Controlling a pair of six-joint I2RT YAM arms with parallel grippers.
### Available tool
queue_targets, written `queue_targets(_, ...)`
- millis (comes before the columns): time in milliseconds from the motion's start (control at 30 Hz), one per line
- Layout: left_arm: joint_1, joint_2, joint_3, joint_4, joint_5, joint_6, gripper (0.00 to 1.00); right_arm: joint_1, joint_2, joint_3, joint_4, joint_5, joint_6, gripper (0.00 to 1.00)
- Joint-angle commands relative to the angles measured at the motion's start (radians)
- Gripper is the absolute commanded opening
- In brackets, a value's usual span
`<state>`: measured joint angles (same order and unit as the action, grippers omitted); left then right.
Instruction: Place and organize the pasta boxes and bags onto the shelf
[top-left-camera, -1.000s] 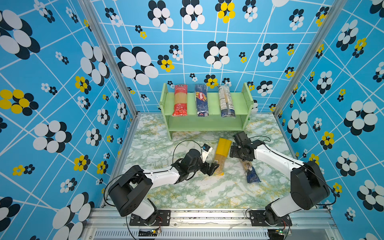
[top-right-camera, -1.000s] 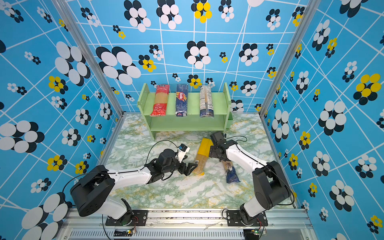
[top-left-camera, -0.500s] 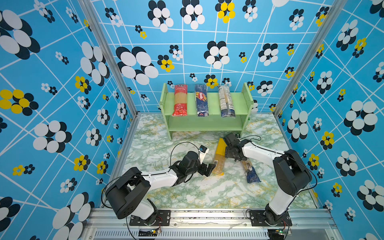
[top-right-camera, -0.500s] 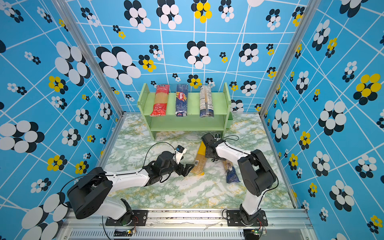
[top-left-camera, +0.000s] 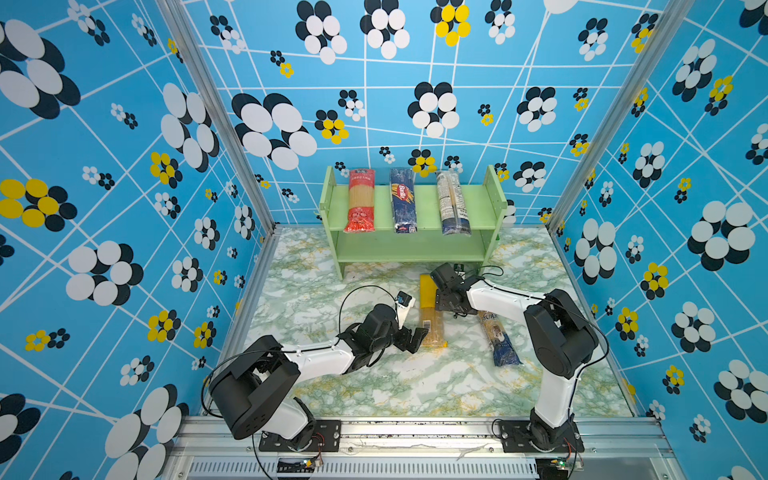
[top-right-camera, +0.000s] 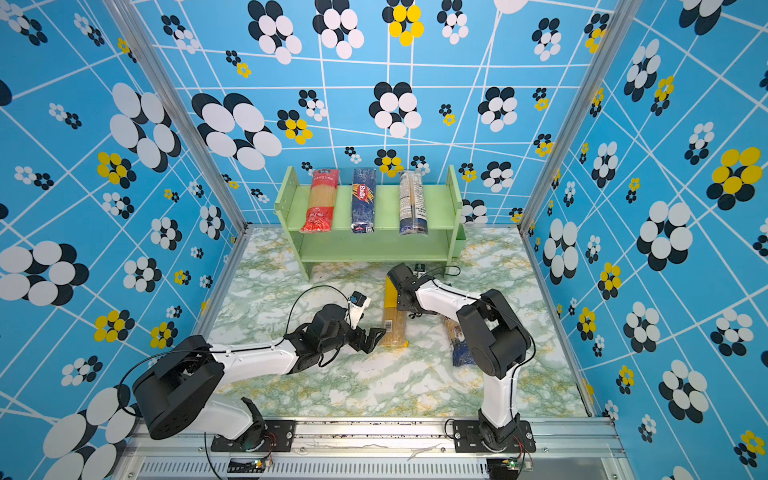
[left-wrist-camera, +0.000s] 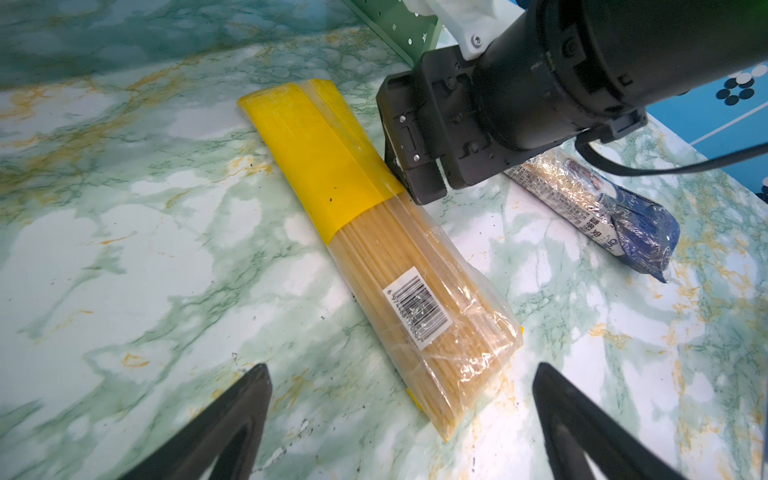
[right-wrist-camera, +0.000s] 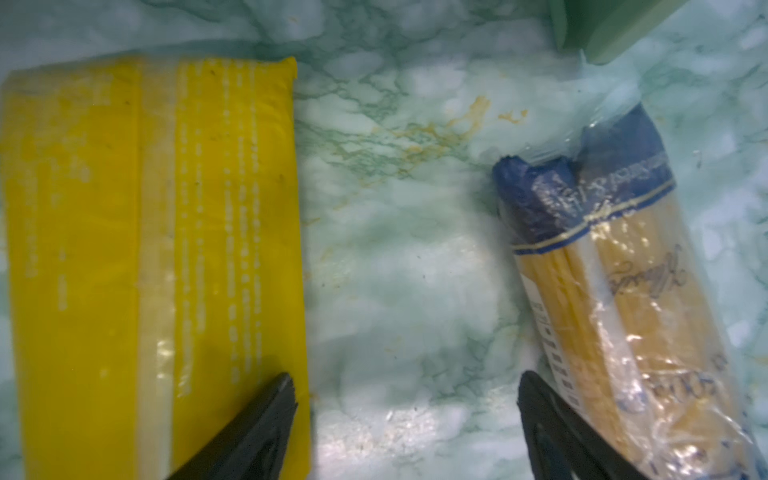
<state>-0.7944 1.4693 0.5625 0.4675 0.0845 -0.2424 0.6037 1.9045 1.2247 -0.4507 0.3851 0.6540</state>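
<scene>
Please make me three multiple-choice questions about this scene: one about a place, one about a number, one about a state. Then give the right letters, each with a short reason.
1. Where does the yellow-topped clear bag lie, relative to the shelf?
A. on its upper tier
B. on its lower tier
C. on the marble table in front of it

2. How many pasta packs lie on the shelf's upper tier?
A. three
B. two
C. five

3. How do the jaws of the left gripper stand?
A. shut on the bag
B. open
C. shut and empty

Answers:
1 C: both top views show it flat on the table.
2 A: the red bag, the dark blue Barilla pack and the blue pack with white label lie side by side.
3 B: the left wrist view shows both fingers wide apart, clamping nothing.
</scene>
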Motion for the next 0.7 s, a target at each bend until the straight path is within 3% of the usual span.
queue_targets(0, -0.006, -0.006, -0.015, 0.008, -0.021, -0.007, 0.99, 0.022, 0.015, 0.008, 0.033, -0.082, -0.014, 0.87)
queue_targets(400, -0.013, 0.015, -0.012, 0.0, -0.112, -0.05, 0.99, 0.016, -0.126, -0.094, -0.067, -0.019, -0.134, 0.88)
queue_targets(667, -0.013, 0.001, -0.042, 0.012, -0.136, -0.09, 0.99, 0.024, -0.2, -0.21, -0.082, -0.106, -0.149, 0.87)
